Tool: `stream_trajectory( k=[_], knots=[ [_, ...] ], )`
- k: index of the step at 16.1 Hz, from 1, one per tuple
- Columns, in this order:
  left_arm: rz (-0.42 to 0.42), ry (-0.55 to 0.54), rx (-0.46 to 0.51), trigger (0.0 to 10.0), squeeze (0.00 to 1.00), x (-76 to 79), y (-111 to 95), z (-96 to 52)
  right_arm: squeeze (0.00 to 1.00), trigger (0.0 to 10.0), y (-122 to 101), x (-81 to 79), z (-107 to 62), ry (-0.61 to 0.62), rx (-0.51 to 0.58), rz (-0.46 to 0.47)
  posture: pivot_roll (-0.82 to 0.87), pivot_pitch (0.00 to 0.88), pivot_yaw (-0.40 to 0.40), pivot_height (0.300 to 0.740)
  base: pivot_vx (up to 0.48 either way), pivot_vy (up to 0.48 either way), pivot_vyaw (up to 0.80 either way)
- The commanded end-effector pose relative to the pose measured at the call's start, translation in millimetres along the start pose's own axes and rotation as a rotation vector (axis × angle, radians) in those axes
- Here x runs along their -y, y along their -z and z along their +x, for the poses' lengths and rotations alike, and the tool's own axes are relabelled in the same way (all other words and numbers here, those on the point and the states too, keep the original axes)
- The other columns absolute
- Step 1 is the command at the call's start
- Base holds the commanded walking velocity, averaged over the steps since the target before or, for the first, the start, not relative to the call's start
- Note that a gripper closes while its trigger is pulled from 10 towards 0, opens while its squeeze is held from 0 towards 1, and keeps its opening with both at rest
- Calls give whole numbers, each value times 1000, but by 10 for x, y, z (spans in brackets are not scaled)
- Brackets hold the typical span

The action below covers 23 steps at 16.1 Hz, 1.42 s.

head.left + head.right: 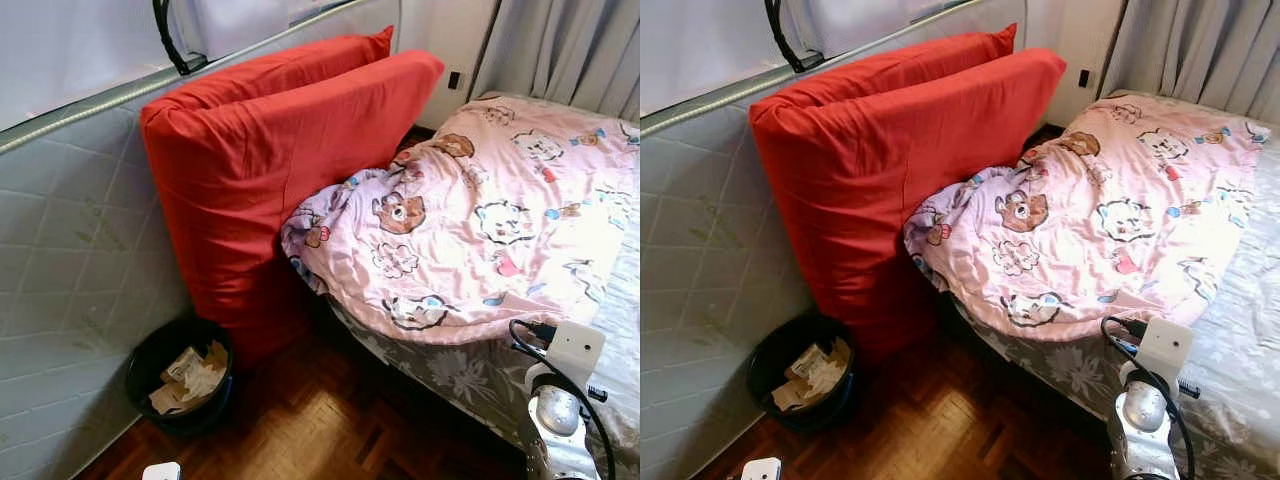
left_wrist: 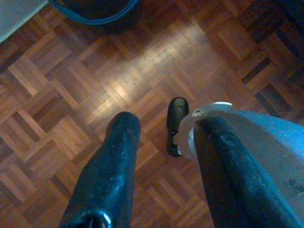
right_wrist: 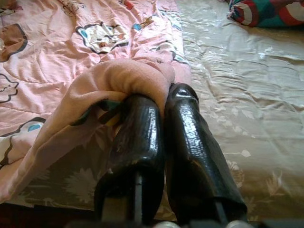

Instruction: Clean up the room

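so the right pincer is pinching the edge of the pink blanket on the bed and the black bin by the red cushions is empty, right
Not quite. The right pincer is indeed shut on the edge of the pink blanket, but the black bin beside the red cushions is not empty: the left eye view shows crumpled paper inside it.

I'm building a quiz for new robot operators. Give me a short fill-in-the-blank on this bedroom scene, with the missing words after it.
1. The right gripper is shut on a fold of the ____ blanket.
2. The black bin on the parquet floor holds crumpled ____.
3. The big cushion leaning beside the bed is ____ in colour.
4. The left gripper hangs over the floor with its fingers ____.

Missing words: pink; paper; red; open
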<state>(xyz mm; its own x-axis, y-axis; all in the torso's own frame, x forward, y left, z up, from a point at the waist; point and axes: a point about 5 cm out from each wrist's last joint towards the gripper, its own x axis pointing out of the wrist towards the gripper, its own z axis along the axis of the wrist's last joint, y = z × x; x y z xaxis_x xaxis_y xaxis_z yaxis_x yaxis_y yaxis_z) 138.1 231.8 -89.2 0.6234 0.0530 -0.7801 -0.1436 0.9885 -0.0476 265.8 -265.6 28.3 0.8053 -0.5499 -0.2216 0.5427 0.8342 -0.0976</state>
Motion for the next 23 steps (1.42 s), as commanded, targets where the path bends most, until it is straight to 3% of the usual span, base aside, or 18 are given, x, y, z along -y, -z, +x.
stream_trajectory(
  k=[1, 2, 6, 7, 8, 12, 15, 18, 23],
  knots=[
    [7, 5, -2, 10000, 0, 73, 48, -2, 0, 10000, 273, 41, -62, -19, -121, 31, 77, 72, 38, 740, 0, 0, 0],
    [9, 10, 8, 10000, 0, 98, 55, -4, 0, 10000, 364, 60, -82, -31, -157, 54, 77, 71, 38, 740, 0, 0, 0],
    [-9, -51, 44, 10000, 0, -373, 93, -174, 0, 10000, 158, -44, -4, -109, -39, 94, 77, 72, 39, 740, 0, 0, 0],
    [-9, -55, 49, 10000, 0, -399, 63, -172, 0, 10000, 163, -40, 2, -109, -42, 93, 81, 72, 38, 740, 0, 0, 0],
    [-5, -50, 86, 10000, 0, -362, -134, -90, 0, 10000, 240, 34, 12, -64, -96, 55, 82, 73, 38, 740, 0, 0, 0],
    [7, -3, 129, 10000, 0, -1, -352, 76, 0, 10000, 458, 220, -26, 18, -242, -25, 78, 79, 39, 740, 0, 0, 0],
    [6, 5, 155, 10000, 0, 51, -398, 91, 0, 10000, 621, 362, -97, 44, -331, -55, 78, 83, 38, 740, 0, 0, 0],
    [8, 6, 180, 10000, 0, 48, -437, 89, 0, 10000, 748, 352, -180, -15, -390, -73, 75, 88, 36, 740, 0, 0, 0],
    [7, 5, 202, 10000, 0, 58, -465, 89, 0, 10000, 850, 379, -252, -13, -441, -85, 81, 91, 33, 740, 0, 0, 0]
  ],
)
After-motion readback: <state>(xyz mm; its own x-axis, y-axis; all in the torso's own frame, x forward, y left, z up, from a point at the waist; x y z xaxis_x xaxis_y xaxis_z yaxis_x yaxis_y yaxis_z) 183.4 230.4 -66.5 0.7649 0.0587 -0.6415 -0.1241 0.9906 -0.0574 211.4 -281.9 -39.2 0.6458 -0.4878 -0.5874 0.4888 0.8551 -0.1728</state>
